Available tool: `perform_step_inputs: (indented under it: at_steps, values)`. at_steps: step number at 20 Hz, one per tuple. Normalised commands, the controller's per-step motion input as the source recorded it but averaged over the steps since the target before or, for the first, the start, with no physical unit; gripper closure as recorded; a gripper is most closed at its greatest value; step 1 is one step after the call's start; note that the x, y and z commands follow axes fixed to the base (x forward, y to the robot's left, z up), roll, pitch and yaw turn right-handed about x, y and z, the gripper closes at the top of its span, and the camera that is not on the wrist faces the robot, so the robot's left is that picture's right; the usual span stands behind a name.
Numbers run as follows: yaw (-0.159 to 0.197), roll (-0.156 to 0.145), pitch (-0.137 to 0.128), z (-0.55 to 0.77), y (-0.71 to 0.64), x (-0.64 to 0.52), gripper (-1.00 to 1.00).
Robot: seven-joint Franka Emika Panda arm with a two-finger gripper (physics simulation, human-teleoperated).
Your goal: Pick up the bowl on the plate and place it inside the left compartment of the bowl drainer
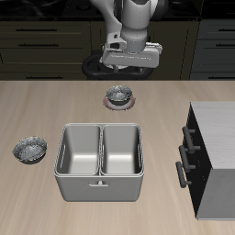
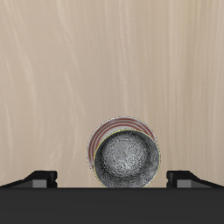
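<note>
Exterior view first: the gripper (image 1: 129,62) hangs in the upper middle of the frame, above the table (image 1: 55,106) and clear of everything on it; its fingers hold nothing, though how wide they stand is hard to read from here. Just below it in the picture sits the bowl (image 1: 118,94) on the plate (image 1: 118,106), whose pinkish rim peeks out beneath. Lower centre lies the bowl drainer (image 1: 99,163), both grey wells bare, the left compartment (image 1: 121,151) included. A second bowl (image 1: 29,149) rests at the left edge of the frame, and a dark cabinet (image 1: 213,156) fills the lower right. Wrist view: the bowl (image 2: 127,159) sits on the plate (image 2: 118,128), between two dark fingertips (image 2: 41,178) spread well apart, touching neither
</note>
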Motion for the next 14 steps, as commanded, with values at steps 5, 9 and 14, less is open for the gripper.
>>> perform_step_inputs:
  at_steps: [5, 9, 14]
  values:
    - [0.002, -0.004, -0.029, -0.05, 0.14, -0.16, -1.00]
    - [-0.021, 0.006, 0.019, -0.12, 0.06, -0.08, -1.00]
    - [-0.002, -0.003, 0.013, -0.17, 0.05, -0.06, -1.00]
